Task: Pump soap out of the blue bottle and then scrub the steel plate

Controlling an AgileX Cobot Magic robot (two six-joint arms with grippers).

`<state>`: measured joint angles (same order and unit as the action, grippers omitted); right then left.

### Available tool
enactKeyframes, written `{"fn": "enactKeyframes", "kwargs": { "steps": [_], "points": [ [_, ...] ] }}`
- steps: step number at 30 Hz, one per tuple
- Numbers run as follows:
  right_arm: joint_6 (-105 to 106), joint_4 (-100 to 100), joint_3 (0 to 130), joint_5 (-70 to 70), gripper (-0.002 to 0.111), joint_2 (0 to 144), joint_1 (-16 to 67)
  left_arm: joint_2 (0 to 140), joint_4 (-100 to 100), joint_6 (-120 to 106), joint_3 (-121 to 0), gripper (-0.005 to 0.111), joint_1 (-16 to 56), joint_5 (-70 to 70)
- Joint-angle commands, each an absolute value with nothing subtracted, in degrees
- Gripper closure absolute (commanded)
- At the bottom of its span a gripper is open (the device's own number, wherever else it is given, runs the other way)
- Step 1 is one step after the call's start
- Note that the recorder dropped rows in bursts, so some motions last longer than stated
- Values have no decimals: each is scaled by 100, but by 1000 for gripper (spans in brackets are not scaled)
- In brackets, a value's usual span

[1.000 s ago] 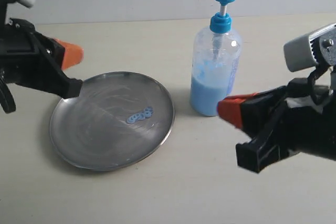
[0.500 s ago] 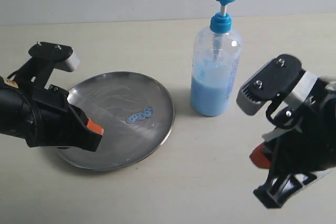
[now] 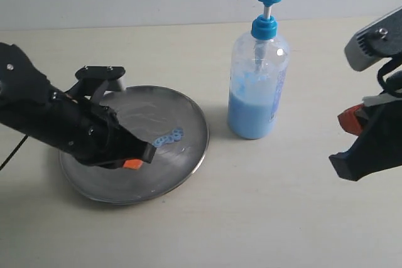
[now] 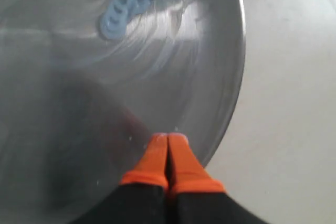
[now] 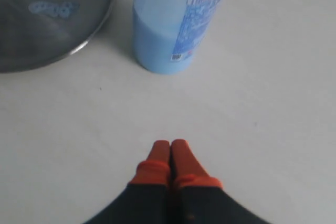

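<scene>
Nearest the camera, the right gripper hangs over the bare table, its orange jaws pressed together on nothing. The left gripper, likewise pinched closed and empty, is poised low over the near part of the steel plate; whether it touches the metal cannot be told. A small chain of soap lies near the plate's middle, just beyond the tips. Farther back, the blue bottle stands upright beside the plate. Pumping looks done; scrubbing appears to be in hand, and next calls for sweeping the tips through the soap.
</scene>
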<state>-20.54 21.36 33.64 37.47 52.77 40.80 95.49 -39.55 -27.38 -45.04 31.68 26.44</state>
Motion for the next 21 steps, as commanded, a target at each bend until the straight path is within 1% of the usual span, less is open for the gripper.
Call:
{"fn": "enactKeyframes", "kwargs": {
  "steps": [1,6,9,11,16,21],
  "points": [
    [-2256,2214,3185,3268,108,4889,4067,10020,-3789,-2658,-5041,107,3193,2628],
    [-2376,2203,3062,3110,108,4457,4067,10738,-2818,-1731,-5999,107,3193,2772],
    [-2376,2152,3062,3028,108,4433,4067,11149,-2186,-1261,-6603,107,3193,3200],
    [-2376,2127,3062,3027,108,4433,4067,11395,-2134,-1241,-6846,107,3193,3508],
    [-2363,1925,3062,2977,108,4433,4067,11717,-2146,-1209,-7003,107,3193,3574],
    [-2352,1847,3062,2965,108,4433,4067,11891,-2246,-1152,-7017,107,3193,3309]
  ]
}}
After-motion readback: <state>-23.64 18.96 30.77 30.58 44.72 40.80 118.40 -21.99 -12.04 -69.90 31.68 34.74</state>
